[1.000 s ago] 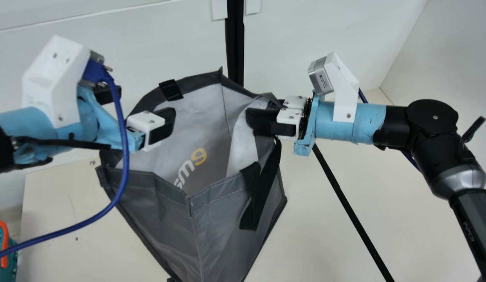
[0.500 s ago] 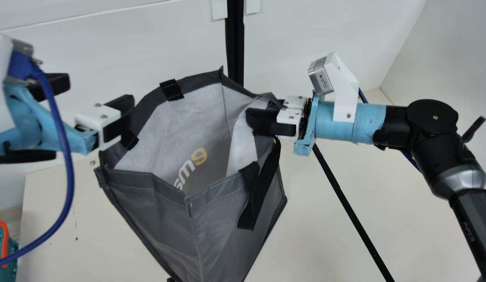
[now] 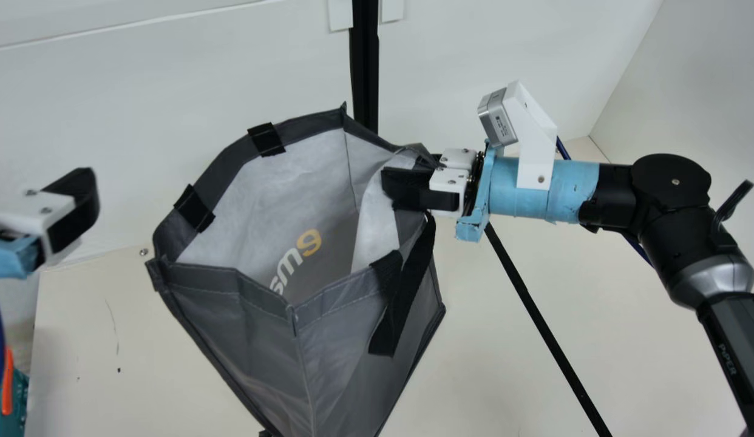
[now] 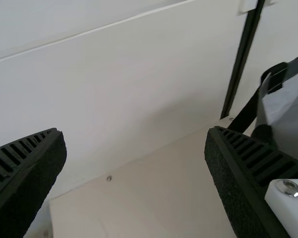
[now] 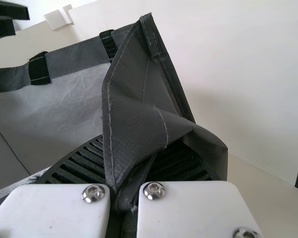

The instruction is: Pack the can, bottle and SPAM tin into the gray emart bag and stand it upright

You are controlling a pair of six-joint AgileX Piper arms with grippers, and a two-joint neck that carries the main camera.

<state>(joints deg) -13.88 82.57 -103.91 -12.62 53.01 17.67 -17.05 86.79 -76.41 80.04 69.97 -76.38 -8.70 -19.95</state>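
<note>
Near the far edge of the table (image 3: 504, 340), the gray bag (image 3: 353, 340) gapes, its rim (image 3: 310, 123) pinched by the right gripper (image 3: 392, 182); the left gripper (image 4: 134, 134) is wide, empty. Opening seems finished; next, loading.

In the main view, the lower edge cuts off the base of the gray emart bag (image 3: 249, 321), whose near wall hides its inner floor. Left of the bag, the view's edge crops the blurred left gripper (image 3: 61, 212) and, lower down, a teal basket (image 3: 20, 406). At the bag's right, folded fabric partly hides the right gripper (image 3: 404, 187)
</note>
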